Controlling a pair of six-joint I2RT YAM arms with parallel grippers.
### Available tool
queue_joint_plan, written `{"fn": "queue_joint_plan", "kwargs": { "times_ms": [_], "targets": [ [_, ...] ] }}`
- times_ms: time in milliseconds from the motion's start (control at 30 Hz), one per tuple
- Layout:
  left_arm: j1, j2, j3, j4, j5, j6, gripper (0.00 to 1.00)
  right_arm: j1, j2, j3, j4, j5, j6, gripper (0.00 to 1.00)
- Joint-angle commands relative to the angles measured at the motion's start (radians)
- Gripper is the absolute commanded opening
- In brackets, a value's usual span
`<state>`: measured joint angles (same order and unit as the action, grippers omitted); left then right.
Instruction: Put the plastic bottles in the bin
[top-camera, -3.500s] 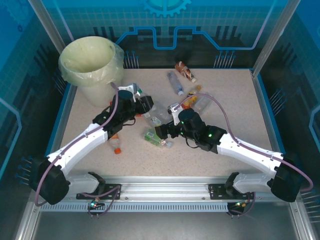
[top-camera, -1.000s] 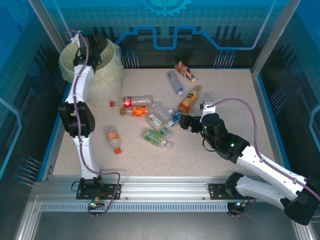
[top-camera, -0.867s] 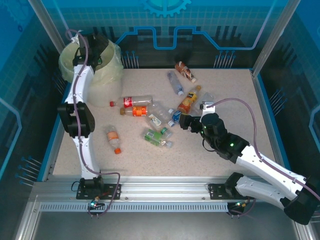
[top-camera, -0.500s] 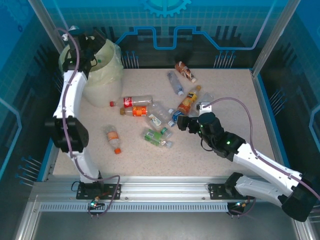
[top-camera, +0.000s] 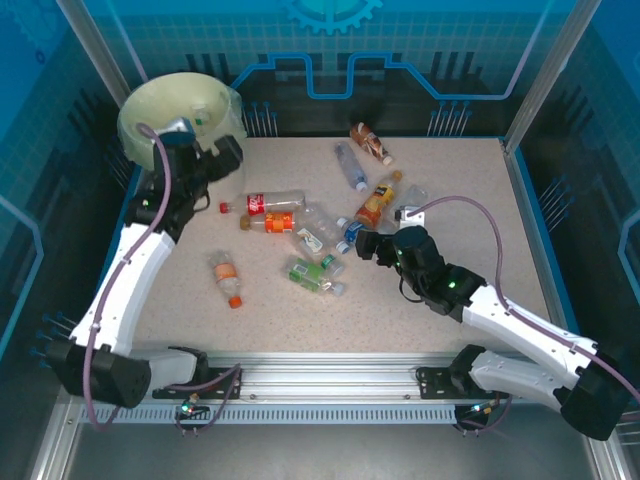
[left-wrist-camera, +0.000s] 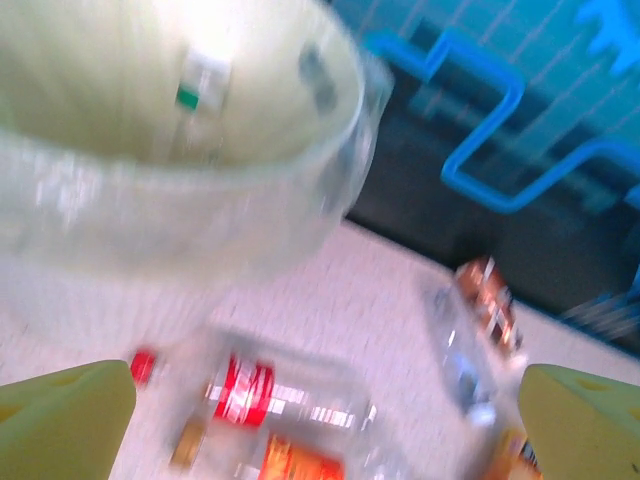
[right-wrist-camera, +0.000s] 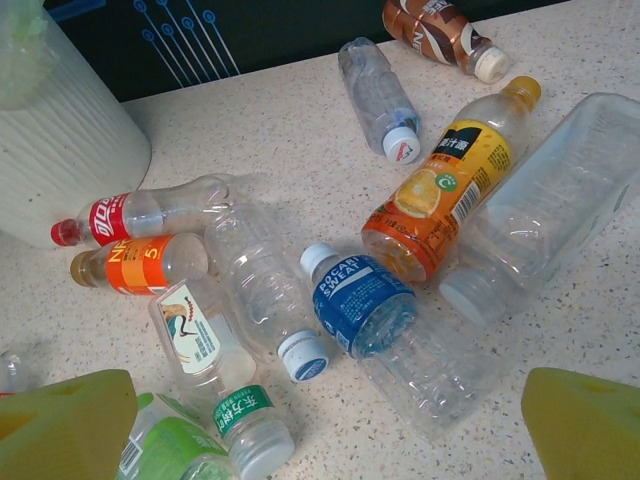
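Note:
Several plastic bottles lie in a heap mid-table: a red-label one (top-camera: 265, 203), an orange-label one (top-camera: 272, 222), a green-label one (top-camera: 310, 275) and a blue-label one (top-camera: 347, 233). My right gripper (top-camera: 365, 245) hovers open just right of the heap. In the right wrist view the blue-label bottle (right-wrist-camera: 365, 305) lies ahead of the right gripper (right-wrist-camera: 330, 440), which holds nothing. My left gripper (top-camera: 226, 157) hangs open and empty beside the bin (top-camera: 135, 125). The blurred left wrist view shows the bin (left-wrist-camera: 330, 150) with a green-capped bottle (left-wrist-camera: 195, 85) inside, and the red-label bottle (left-wrist-camera: 250, 392) below.
A brown-label bottle (top-camera: 370, 140) and a clear one (top-camera: 350, 165) lie at the back. An orange juice bottle (top-camera: 375, 205) and a large clear bottle (top-camera: 410, 200) sit right of the heap. A lone orange-capped bottle (top-camera: 228, 275) lies at the left. Blue walls ring the table.
My left arm has swung down from over the bin to the table side of it, its gripper empty. The right gripper has crept slightly left toward the heap.

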<state>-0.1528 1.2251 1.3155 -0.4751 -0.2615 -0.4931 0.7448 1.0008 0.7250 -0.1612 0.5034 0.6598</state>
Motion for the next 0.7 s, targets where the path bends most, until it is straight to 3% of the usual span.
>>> {"fn": "queue_joint_plan", "kwargs": {
  "times_ms": [0, 400, 533, 667],
  "targets": [
    [-0.008, -0.073, -0.106, -0.17, -0.073, -0.033, 0.99, -0.01, -0.011, -0.019, 0.021, 0.033, 0.036, 1.0],
    [0.023, -0.111, -0.437, -0.223, 0.013, -0.049, 0.99, -0.012, 0.035, -0.005, 0.043, -0.047, 0.01, 1.0],
    [0.092, -0.07, -0.5, -0.212, 0.112, -0.059, 0.99, -0.012, 0.064, 0.016, 0.042, -0.063, -0.004, 1.0],
    [0.096, -0.035, -0.552, -0.148, 0.2, -0.034, 0.99, -0.012, 0.083, 0.033, 0.048, -0.068, -0.02, 1.0]
  ]
}}
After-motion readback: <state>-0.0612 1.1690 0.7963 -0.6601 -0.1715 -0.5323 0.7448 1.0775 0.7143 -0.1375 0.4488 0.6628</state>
